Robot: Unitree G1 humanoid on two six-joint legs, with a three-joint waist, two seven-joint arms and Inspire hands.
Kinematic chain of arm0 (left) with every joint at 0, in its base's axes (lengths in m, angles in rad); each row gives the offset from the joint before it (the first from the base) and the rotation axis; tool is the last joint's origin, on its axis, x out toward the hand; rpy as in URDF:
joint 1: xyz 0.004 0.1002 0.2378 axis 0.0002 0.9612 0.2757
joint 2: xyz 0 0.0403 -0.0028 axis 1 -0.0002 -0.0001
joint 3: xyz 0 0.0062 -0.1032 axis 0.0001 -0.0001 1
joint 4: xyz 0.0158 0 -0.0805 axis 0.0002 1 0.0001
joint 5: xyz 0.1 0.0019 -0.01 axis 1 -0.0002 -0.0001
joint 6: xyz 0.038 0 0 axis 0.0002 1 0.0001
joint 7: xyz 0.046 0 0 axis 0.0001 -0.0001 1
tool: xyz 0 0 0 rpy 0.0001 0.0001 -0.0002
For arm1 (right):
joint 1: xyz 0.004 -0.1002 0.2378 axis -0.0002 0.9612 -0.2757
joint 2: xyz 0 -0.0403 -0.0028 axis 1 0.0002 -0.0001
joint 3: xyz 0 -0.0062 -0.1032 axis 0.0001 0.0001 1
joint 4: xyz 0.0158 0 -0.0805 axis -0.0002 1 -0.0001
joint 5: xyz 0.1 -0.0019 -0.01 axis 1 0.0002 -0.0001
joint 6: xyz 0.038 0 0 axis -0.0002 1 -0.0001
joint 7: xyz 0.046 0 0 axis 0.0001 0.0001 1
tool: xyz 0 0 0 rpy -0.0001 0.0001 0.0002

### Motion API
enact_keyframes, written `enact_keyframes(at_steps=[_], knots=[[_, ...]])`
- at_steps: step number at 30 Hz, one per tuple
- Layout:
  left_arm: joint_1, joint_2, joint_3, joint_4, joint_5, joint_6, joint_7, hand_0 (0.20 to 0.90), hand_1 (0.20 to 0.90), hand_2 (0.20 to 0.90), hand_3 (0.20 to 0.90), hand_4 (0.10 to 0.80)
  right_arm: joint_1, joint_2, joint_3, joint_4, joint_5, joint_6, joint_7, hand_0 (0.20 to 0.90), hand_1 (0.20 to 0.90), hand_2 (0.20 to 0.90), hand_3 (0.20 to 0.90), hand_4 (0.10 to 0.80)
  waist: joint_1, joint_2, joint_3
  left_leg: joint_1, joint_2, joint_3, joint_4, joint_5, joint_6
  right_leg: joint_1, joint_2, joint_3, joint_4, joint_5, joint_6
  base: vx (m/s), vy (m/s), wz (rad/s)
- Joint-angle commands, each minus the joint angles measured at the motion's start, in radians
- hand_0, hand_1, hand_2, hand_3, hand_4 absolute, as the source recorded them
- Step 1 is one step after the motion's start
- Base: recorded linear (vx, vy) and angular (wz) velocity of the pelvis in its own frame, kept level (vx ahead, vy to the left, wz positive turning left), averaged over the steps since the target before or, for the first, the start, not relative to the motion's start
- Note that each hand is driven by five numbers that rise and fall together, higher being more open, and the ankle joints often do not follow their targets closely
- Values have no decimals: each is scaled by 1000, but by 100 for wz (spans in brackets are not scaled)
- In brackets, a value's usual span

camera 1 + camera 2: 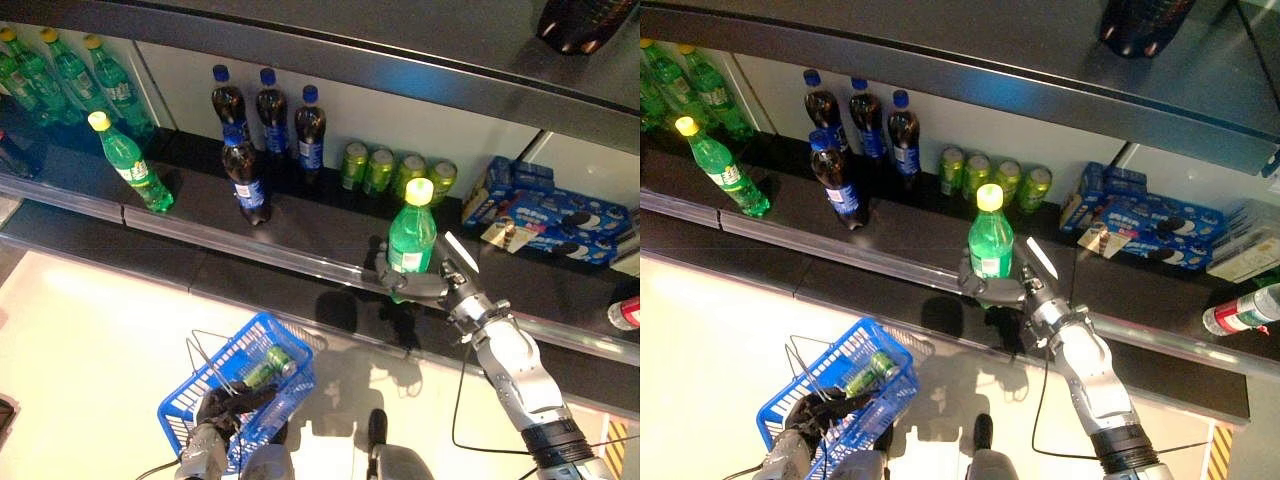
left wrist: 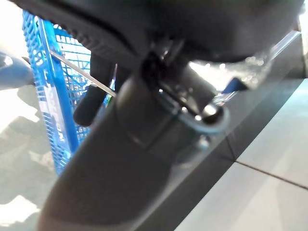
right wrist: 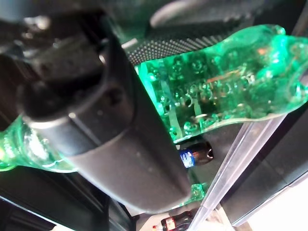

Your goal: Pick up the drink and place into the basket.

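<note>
A green drink bottle (image 1: 411,237) with a yellow cap is held upright at the front edge of the dark shelf (image 1: 300,225). My right hand (image 1: 437,283) is curled round its lower body; the right wrist view shows the green bottle (image 3: 226,91) pressed against the hand (image 3: 110,125). Low at the left, my left hand (image 1: 228,404) grips the wire handle of the blue basket (image 1: 205,385), which holds two green cans (image 1: 270,365). In the left wrist view the basket (image 2: 53,101) shows past the hand (image 2: 144,120).
On the shelf stand several dark cola bottles (image 1: 270,115), another green bottle (image 1: 130,162), several green cans (image 1: 392,172) and blue biscuit packs (image 1: 550,215). More green bottles (image 1: 60,70) fill the far left. A red-labelled bottle (image 1: 625,313) lies at the right edge.
</note>
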Motion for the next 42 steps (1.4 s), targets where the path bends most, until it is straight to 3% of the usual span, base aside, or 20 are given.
enact_keyframes(at_steps=[1, 11, 21, 35, 42], knots=[[-16, 85, 34, -105, -67, -202, -19, 300, 300, 300, 200, 100, -3, 27, 11, -128, 85, -124, 32, 300, 300, 300, 200, 100, 18, 17, -267, 10, 11, 37, -3, -30, 7, 3, -37, -16, -2, 12, 19, 0, 0, 0], [76, 91, 30, -512, -181, -184, -178, 300, 300, 300, 200, 100, -5, 60, 23, -115, 82, -79, 14, 300, 300, 300, 200, 100, 112, 15, -237, -5, 14, -20, -3, -14, 2, 32, -57, -104, -2, 5, 23, -16, 28, 16], [72, 134, -41, -887, -272, -100, -323, 300, 300, 300, 200, 100, -38, 89, 106, -81, 55, -101, -61, 300, 300, 300, 200, 100, 201, 11, -218, -15, 13, -70, -3, -4, 4, 67, -67, -193, 0, -2, 21, 5, -8, 29], [38, 201, -103, -1196, -348, 7, -513, 300, 300, 300, 200, 100, -150, 98, 230, -18, 8, -87, -124, 300, 300, 300, 200, 100, 317, 7, -207, -35, 0, -133, -3, 13, 1, 102, -66, -287, 3, -10, 18, 35, -10, 25], [30, 221, -101, -1288, -388, 66, -620, 300, 300, 300, 200, 100, -189, 111, 280, 18, -13, -90, -138, 300, 300, 300, 200, 100, 358, 0, -220, -43, -12, -157, -3, 16, 4, 111, -57, -301, 7, -17, 13, 46, -5, 13]])
